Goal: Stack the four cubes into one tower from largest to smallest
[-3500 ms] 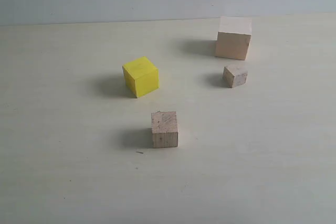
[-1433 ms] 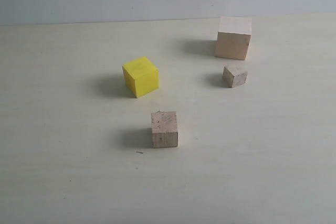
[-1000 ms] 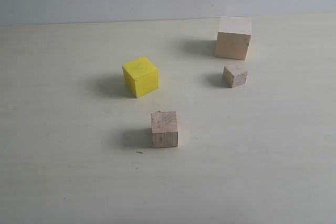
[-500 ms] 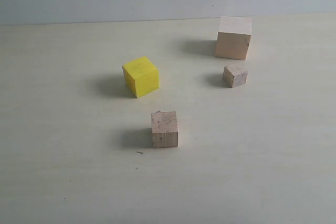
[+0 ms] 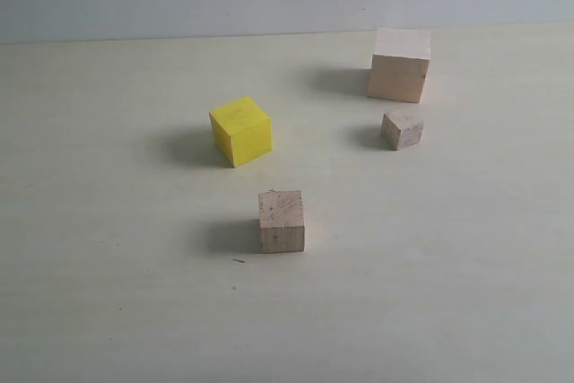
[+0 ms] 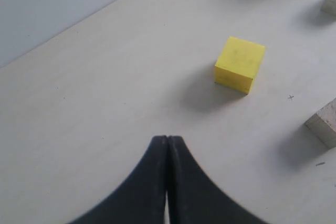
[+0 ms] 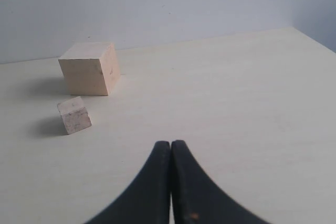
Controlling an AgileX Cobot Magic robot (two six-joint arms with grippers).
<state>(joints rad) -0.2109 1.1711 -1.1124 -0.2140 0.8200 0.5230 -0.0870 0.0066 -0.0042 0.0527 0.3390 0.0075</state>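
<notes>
While both pincers are pressed shut on nothing, the four cubes stand apart, unstacked.
The left gripper (image 6: 167, 144) hangs over the table (image 5: 108, 239) near the yellow cube (image 5: 240, 130). The right gripper (image 7: 170, 146) faces the large wood cube (image 5: 399, 65), with the small wood cube (image 5: 402, 128) just beside it. The medium wood cube (image 5: 282, 221) stands alone nearer the front.

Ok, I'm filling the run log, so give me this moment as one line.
stacking: not started | large cube, yellow cube, medium cube, small cube: apart on table | left tool: shut, empty | right tool: shut, empty
</notes>
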